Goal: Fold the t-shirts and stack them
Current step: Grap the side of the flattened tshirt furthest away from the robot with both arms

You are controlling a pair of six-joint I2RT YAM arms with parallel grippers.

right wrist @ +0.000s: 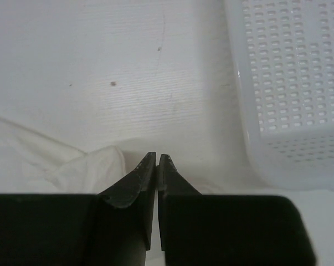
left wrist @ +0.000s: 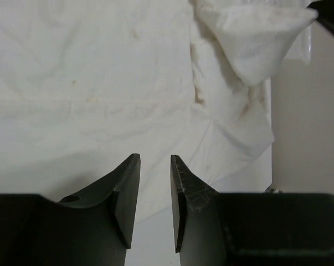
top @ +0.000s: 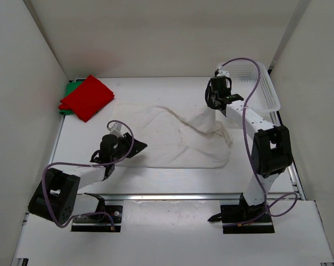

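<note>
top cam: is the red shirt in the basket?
No, the red shirt lies folded on the green shirt in the far left corner, well apart from the basket at the far right.

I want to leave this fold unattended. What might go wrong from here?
The right gripper pinches only a small raised corner of the white cloth t-shirt; it may slip out when pulled.
The left gripper hangs open over the shirt's edge, holding nothing, so the shirt may drag and bunch.
The white plastic mesh basket sits close beside the right gripper; a swing could knock it.
</note>
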